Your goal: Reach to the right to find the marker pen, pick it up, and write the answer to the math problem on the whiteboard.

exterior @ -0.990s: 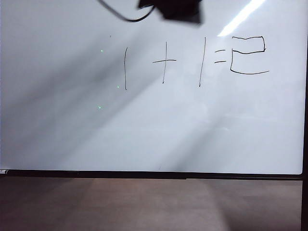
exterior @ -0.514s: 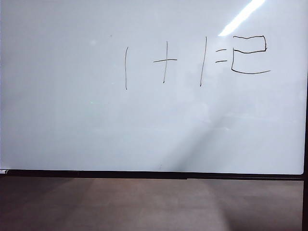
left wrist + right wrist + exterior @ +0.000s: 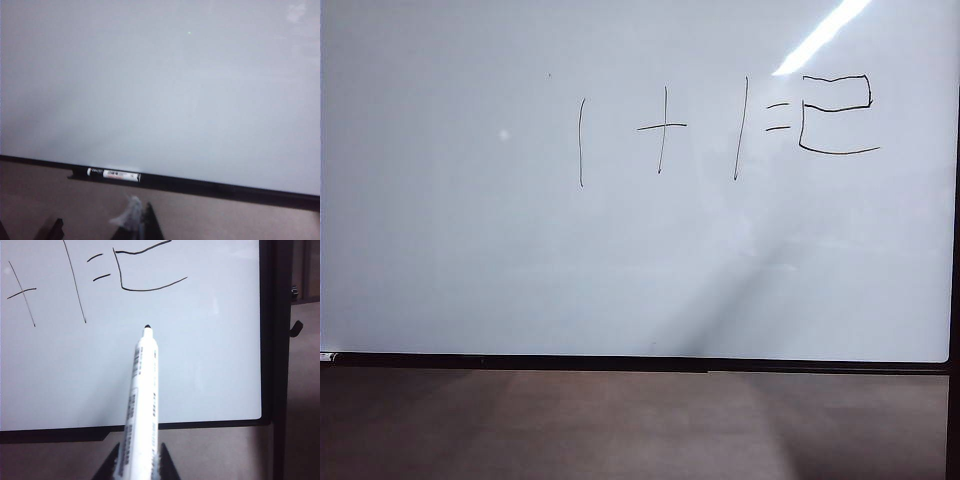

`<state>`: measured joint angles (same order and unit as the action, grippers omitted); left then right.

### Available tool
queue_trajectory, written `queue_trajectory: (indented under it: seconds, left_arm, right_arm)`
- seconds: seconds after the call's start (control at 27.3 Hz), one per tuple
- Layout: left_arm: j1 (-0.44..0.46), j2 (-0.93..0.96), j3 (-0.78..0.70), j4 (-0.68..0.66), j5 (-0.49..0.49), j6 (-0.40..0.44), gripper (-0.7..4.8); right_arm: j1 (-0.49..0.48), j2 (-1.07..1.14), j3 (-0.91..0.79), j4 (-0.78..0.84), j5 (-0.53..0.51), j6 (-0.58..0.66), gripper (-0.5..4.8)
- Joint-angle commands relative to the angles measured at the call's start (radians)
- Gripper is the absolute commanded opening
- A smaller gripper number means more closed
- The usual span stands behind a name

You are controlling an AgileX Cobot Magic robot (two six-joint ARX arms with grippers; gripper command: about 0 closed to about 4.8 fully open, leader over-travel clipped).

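The whiteboard (image 3: 470, 250) bears black handwriting reading "1 + 1 =", followed by the answer (image 3: 835, 113), a boxy "2". Print on the marker pen (image 3: 142, 405) is illegible.

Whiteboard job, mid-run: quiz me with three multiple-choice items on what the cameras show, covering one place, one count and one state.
1. Where is the marker pen?
A. Lying on the floor
B. In the right pincer, tip pointing at the whiteboard
C. In the left pincer

2. How many ones stand before the equals sign?
A. Two
B. One
C. Four

3. What is the state of the answer?
A. Not yet written
B. Wiped away
C. Written in black after the equals sign

Key:
1 B, the right wrist view shows the pen clamped between the fingers.
2 A, one stroke on each side of the plus.
3 C, a boxy 2 shows in the exterior view.

The left pincer faces the board's lower edge; whether it is open is unclear.
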<state>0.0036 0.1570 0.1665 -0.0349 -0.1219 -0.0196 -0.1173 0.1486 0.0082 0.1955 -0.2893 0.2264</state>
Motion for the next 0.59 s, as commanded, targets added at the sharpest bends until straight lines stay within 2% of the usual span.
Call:
queue_trajectory:
  seconds: [0.04, 0.33, 0.59]
  left_arm:
    - [0.000, -0.050, -0.046, -0.009, 0.009, -0.008, -0.04]
    - [0.012, -0.126, -0.128, -0.009, 0.056, -0.023, -0.04]
    - [0.015, -0.153, -0.158, -0.016, 0.055, -0.021, -0.04]
  right_arm:
    - [0.000, -0.002, -0.005, 0.018, -0.002, -0.002, 0.00]
    - [0.001, -0.002, -0.005, 0.018, -0.002, -0.002, 0.00]
    - [0.001, -0.002, -0.005, 0.018, -0.002, -0.002, 0.00]
